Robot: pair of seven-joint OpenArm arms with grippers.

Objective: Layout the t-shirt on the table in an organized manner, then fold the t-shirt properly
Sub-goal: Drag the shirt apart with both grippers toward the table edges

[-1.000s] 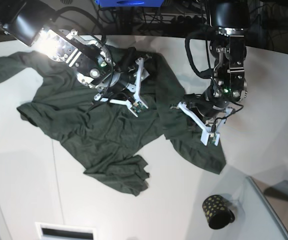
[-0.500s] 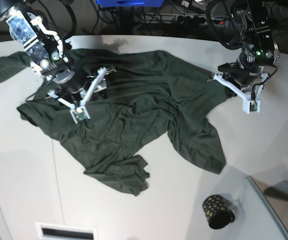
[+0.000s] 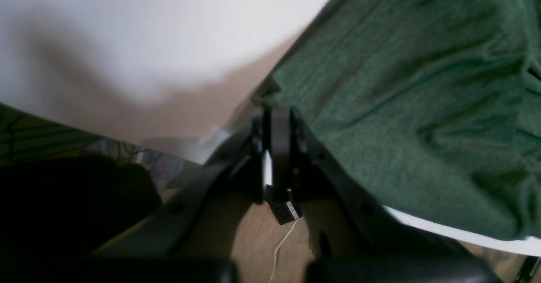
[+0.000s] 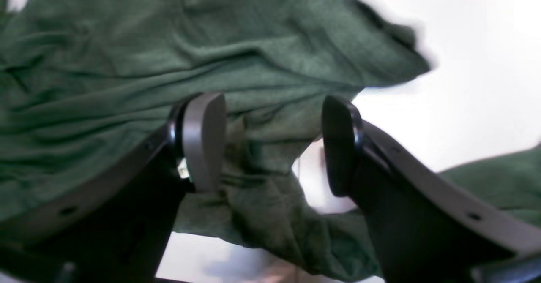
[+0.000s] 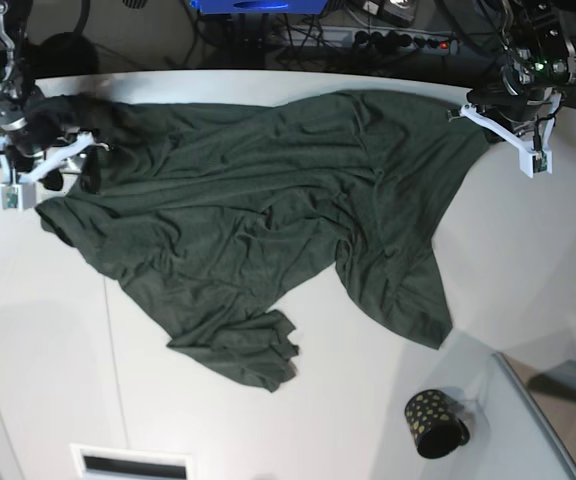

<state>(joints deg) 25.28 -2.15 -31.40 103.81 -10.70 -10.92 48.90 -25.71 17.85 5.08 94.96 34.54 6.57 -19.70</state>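
While both arms sit near the far rim of the wide, smooth white table (image 5: 38, 340), the large dark green thin-fabric t-shirt (image 5: 258, 220) lies stretched between them across the far half of that table. The left gripper (image 5: 480, 118), at the far right of the table in the base view, has its jaws pressed together, and its wrist view shows a corner of the green cloth (image 3: 405, 97) pinched between the dark fingertips (image 3: 280, 126) just past the table's curved edge. The right gripper (image 5: 53, 172), at the far left of the table, stands with its jaws apart; in its wrist view a bunched fold of the shirt (image 4: 262, 148) lies beyond the grey pads (image 4: 203, 139), touching neither of them, so it does not hold the cloth. From the stretched upper edge the shirt hangs toward the near side of the table in wrinkled lobes, flat on the surface. A small black cup with gold dots (image 5: 434, 422) rests on the table near its front right, apart from the shirt's lowest corner.
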